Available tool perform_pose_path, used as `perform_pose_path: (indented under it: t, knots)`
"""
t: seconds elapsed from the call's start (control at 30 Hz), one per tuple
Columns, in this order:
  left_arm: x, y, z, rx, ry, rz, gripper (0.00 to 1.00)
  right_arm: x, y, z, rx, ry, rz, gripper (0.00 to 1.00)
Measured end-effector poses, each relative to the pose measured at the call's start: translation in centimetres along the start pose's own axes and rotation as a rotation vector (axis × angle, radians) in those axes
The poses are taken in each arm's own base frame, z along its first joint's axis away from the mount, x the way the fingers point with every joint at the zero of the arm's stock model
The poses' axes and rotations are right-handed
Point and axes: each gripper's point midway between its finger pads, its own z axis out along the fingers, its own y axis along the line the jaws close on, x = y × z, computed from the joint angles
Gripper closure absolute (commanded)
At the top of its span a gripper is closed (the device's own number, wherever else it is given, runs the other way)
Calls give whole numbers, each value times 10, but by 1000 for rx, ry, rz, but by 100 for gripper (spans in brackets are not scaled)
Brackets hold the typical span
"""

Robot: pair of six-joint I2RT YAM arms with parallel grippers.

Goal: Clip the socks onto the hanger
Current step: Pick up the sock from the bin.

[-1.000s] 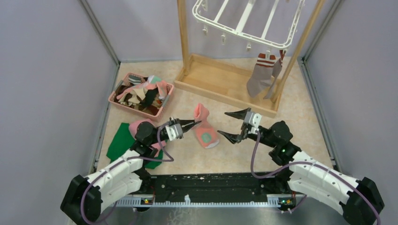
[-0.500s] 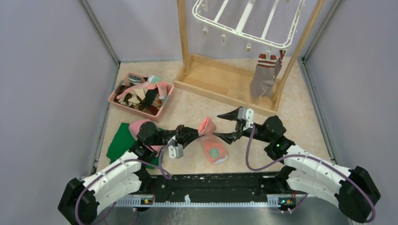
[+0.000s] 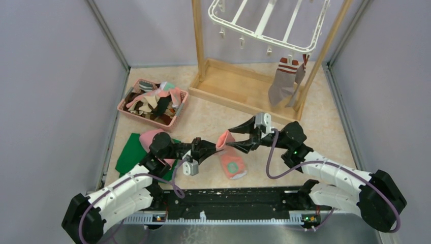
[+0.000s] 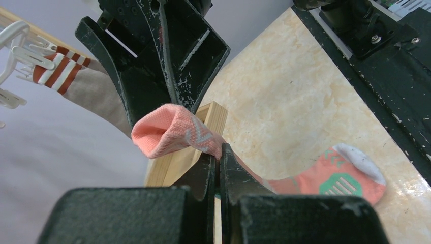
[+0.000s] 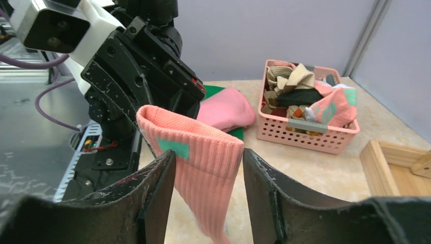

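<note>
done: two grey striped-cuff socks (image 3: 282,84) hung clipped to the hanger (image 3: 305,46) | in hand: left gripper (image 3: 211,147) pinched the pink sock (image 3: 231,163) by its cuff, well short of the hanger; right gripper (image 3: 239,137) stood apart astride that cuff | left: clip it, then the basket (image 3: 179,114) socks

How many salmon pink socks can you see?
2. The held sock is pinched by the left tool, cuff inside the open right tool; a second sock tops the pink basket. More may be buried there.
</note>
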Motion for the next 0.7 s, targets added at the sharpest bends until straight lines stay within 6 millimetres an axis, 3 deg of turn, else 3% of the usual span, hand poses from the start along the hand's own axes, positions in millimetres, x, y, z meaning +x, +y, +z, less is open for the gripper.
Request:
perform_pose_path:
  t: [0.1,0.2,0.27,0.37,0.47,0.7]
  knots:
    - [0,0,0,-2,1,2,100,-1,3,0,-14,-4,8,67]
    - [-1,4,-1,-18,8,7,100,-3,4,1,-23,-12,7,90]
    - [0,7,-2,-40,22,-3,100,-6,5,0,-25,-19,1,97]
    - [5,14,-5,-90,55,-42,100,-14,6,-3,-17,-40,-21,100]
    - [10,25,-8,-161,85,-104,79,-22,9,-9,-3,-72,-58,100]
    - [18,28,-6,-224,93,-274,51,-19,7,-21,44,-85,-152,100]
